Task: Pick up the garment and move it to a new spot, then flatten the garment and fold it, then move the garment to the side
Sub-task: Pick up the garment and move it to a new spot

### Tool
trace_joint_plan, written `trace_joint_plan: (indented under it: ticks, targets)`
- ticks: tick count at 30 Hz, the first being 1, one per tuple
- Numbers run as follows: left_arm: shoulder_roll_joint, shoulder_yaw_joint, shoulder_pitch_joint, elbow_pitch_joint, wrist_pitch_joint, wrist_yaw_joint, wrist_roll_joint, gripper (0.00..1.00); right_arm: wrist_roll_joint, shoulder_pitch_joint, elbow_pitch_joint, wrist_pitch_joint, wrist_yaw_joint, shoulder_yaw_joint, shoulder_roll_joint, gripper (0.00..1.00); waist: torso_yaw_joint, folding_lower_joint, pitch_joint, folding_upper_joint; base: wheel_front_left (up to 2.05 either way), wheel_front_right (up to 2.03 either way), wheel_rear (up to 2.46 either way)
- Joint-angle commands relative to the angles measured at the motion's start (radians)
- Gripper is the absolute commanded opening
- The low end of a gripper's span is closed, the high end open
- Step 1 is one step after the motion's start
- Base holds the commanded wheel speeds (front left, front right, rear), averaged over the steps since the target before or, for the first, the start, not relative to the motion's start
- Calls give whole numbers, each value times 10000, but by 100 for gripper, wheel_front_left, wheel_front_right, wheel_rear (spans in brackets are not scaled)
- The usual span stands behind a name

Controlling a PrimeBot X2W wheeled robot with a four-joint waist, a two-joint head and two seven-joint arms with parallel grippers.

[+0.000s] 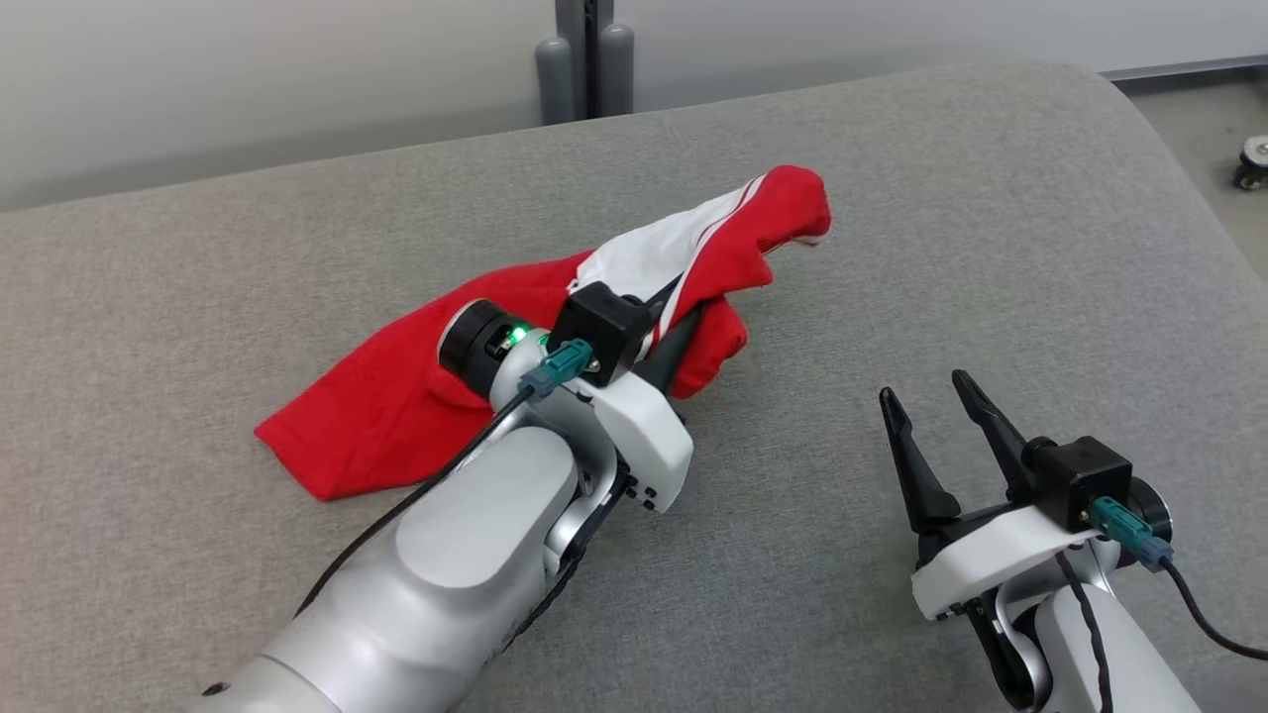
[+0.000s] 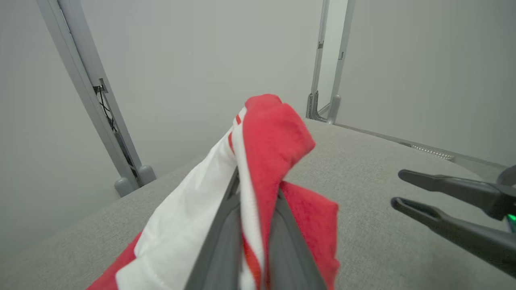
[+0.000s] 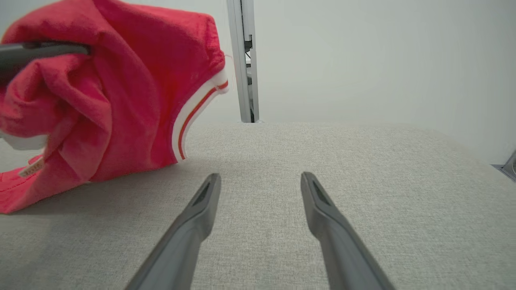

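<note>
garment (image 1: pixel 376 406): we count one, held in the left gripper (image 2: pixel 258 187)
grippers: we count two, with the right gripper (image 1: pixel 922 386)
grey posts (image 1: pixel 556 79): we count two

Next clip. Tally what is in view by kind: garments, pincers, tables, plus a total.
Garments: 1, the red and white garment.
Pincers: 2, the left pincer shut on the garment, the right pincer open and empty.
Tables: 1, the grey padded table.
Total: 4.
</note>
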Motion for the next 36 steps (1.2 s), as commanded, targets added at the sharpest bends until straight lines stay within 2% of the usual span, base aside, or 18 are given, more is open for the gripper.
trace_joint_plan:
  ticks: [1,2,3,4,8,11,21,24,36]
  targets:
    - [63,-143,-223,-15,-84,171,-87,0,28,80,-10,-50,1,-36,-41,100,-79,0,13,-1,0,0,0]
    - [63,-269,-261,-4,-147,274,-165,15,61,72,-12,-50,1,-58,-41,100,-99,0,19,-1,0,0,0]
    - [65,-361,-249,78,-163,363,-269,93,84,67,-15,-50,1,-62,-39,100,-110,0,17,-1,0,0,0]
    - [66,-401,-263,184,-186,466,-330,100,95,63,-23,-50,1,-68,-39,100,-110,0,9,-1,0,0,0]
    - [57,-370,-184,633,-245,685,-480,100,100,64,-67,-50,1,-205,-41,100,21,0,-82,-1,0,0,0]
    - [62,151,169,830,-241,901,-255,100,144,126,-119,-50,1,-254,-42,100,171,0,-214,-1,0,0,0]
    - [682,3399,2715,-150,-247,1452,866,100,37,460,-111,-50,1,-410,-42,100,822,0,-912,-1,0,0,0]
    - [832,4317,3582,-559,-250,1408,1357,100,72,617,-38,-50,1,-391,-45,100,990,0,-1145,-1,0,0,0]
    - [420,7080,6443,-1918,-231,1118,2797,100,58,988,76,-50,1,-165,-48,100,1356,0,-1673,-1,0,0,0]
